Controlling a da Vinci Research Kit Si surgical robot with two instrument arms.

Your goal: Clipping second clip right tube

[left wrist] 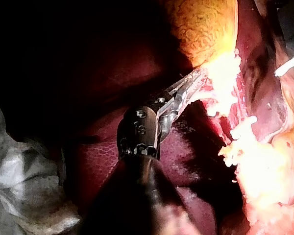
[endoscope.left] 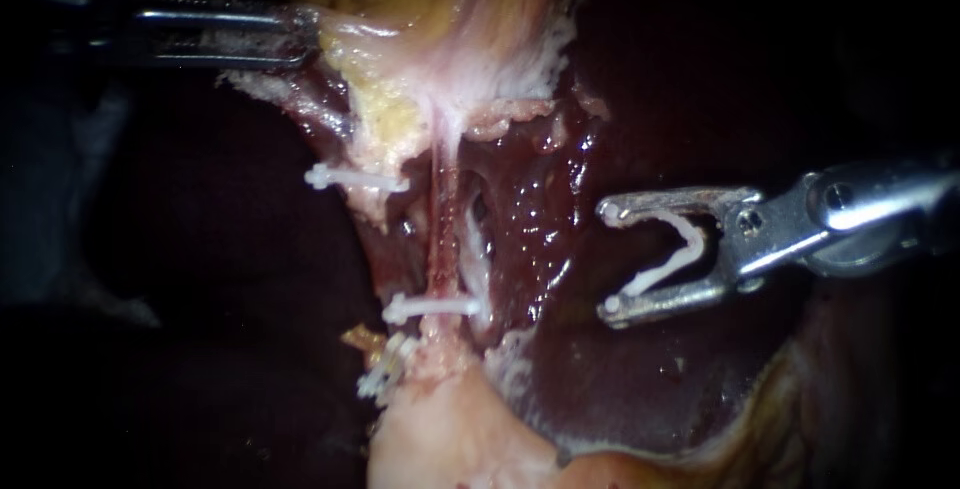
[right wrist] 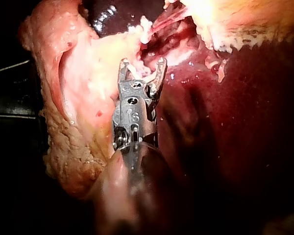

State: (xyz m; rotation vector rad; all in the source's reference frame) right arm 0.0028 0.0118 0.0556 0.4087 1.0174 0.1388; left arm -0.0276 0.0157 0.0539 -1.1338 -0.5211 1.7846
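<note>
The right end effector (endoscope.left: pixel 611 260) stands wide with a white clip (endoscope.left: pixel 680 254) seated between both halves, well right of the right tube (endoscope.left: pixel 442 234); the left end effector (endoscope.left: pixel 300 37) is clamped on pale tissue (endoscope.left: pixel 352 31), far left

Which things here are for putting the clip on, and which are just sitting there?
For the job: right instrument, new clip held between its jaws, right tube, left instrument gripping pale tissue.
Just there: liver, upper clip, middle clip, bottom clip, all already in place.
</note>
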